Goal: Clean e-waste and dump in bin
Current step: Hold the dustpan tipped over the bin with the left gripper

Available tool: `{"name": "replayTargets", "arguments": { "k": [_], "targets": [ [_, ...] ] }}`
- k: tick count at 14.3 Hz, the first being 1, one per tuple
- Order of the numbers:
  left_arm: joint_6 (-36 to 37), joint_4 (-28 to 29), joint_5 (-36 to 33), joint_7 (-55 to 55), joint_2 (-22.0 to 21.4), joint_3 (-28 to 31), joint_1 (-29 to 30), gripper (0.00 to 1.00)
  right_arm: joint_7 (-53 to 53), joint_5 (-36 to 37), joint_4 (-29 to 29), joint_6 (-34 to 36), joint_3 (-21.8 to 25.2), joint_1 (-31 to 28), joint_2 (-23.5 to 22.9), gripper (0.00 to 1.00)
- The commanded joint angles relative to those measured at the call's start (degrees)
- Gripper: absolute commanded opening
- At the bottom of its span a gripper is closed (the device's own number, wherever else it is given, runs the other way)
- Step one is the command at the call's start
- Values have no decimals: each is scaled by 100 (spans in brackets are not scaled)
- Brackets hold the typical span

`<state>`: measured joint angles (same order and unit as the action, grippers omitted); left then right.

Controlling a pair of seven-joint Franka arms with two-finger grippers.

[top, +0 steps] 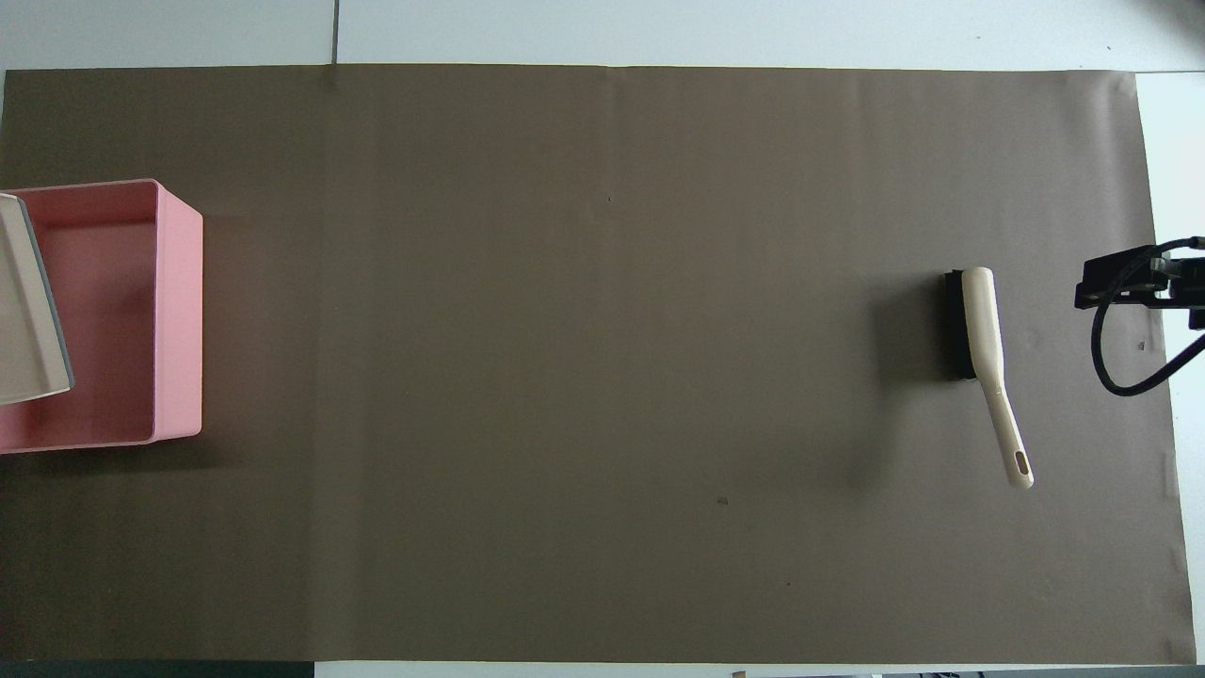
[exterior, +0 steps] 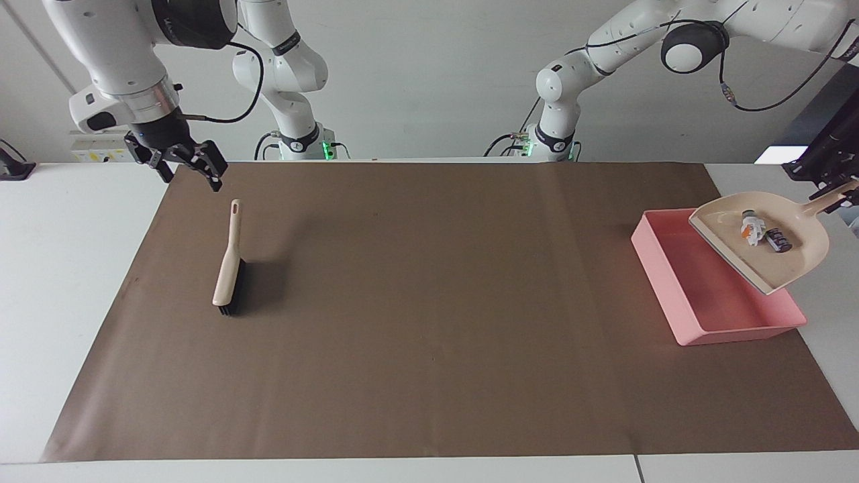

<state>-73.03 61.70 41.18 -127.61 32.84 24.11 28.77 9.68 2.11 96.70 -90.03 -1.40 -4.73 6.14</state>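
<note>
The left gripper (exterior: 834,192) sits at the very edge of the facing view, clamped on the handle of the beige dustpan (exterior: 772,258); most of its body is cut off by the frame, so only dark links around the handle end show. It holds the dustpan in the air over the bin (exterior: 678,282), tilted with its open lip toward the bin's floor. The e-waste (exterior: 762,236) lies inside the pan near the handle end: a whitish piece with an orange spot and a black piece beside it (any finer detail is too small to make out). From overhead only a corner of the dustpan (top: 28,311) enters the frame over the bin (top: 179,311), and the e-waste and left gripper are out of that view.

The right gripper (exterior: 184,164) hangs open and empty over the brown mat's (exterior: 429,376) edge at the right arm's end; overhead it is partly cut off at the frame edge (top: 1125,282). The brush (exterior: 228,265) lies on the mat, bristle head farther from the robots than its handle.
</note>
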Motion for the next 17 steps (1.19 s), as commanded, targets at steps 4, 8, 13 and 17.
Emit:
{"name": "replayTargets", "arguments": {
  "k": [4,8,13,17],
  "targets": [
    [-519,-299,-1295,-335,-31,147,-837,0,78,-62,-476,373,392,523,-271,100],
    [-686,-299,-2033,-195,-251,155,-1188,0,43,-62,-476,390,588,605,-280,100],
    [-958,-299,-3297,43,-619,147,-1856,0,60,-79,-511,460,27,140,-289,100],
    [-1047,-291,-4450,122,-857,147,-2515,0,78,-97,-977,856,157,376,-447,100]
  ]
}}
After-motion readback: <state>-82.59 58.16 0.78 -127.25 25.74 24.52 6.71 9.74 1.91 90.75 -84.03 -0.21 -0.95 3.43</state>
